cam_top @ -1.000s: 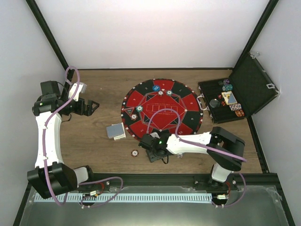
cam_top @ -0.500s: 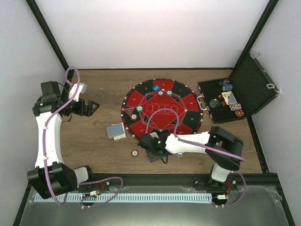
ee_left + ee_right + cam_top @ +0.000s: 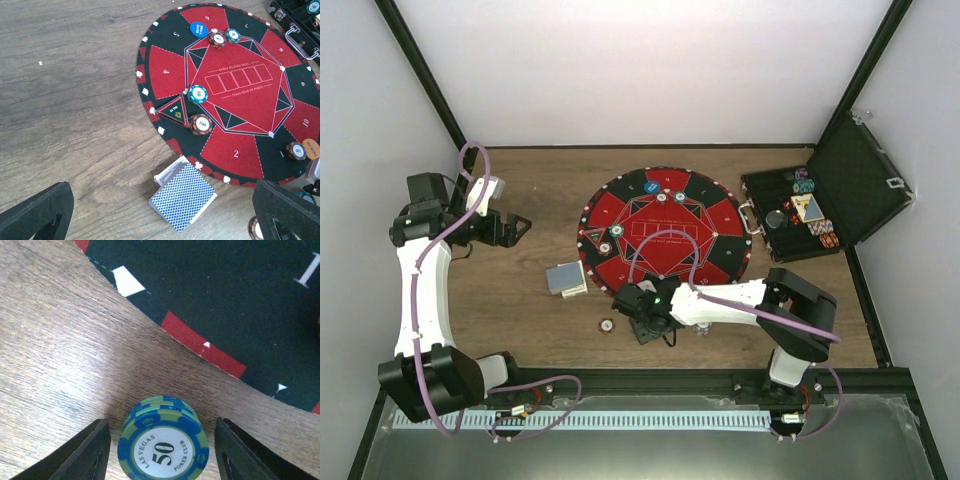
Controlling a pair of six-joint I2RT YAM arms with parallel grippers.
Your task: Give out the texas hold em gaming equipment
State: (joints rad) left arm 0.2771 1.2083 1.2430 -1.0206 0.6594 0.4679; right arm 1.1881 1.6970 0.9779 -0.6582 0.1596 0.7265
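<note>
Hold'em equipment: I see the cards and chips split between the open case, the round mat and the bare wood beside it.
Table: brown wood, carrying everything.
Round mat: red and black felt at mid-table, with numbered seats around its rim.
Black case: at the far right with its lid up; chips and a card show in its tray.
Left claw: spread wide and empty, raised over the left side of the table, well apart from the mat.
Right claw: down at the mat's near edge with its fingers parted, gripping nothing.
Deck of cards: a blue-backed stack, slightly fanned, on the wood just beside the mat's rim.
All-in marker: a small triangle lying on the mat.
Teal chip: on the mat, near the marker's far corner.
Red 100 chip: on the mat, just beside the marker.
50 chip: blue and green, flat on the wood just off the mat, between my right fingers with a gap on each side.
Red chip: alone on the wood, near the right claw and below the deck in the top view.
</note>
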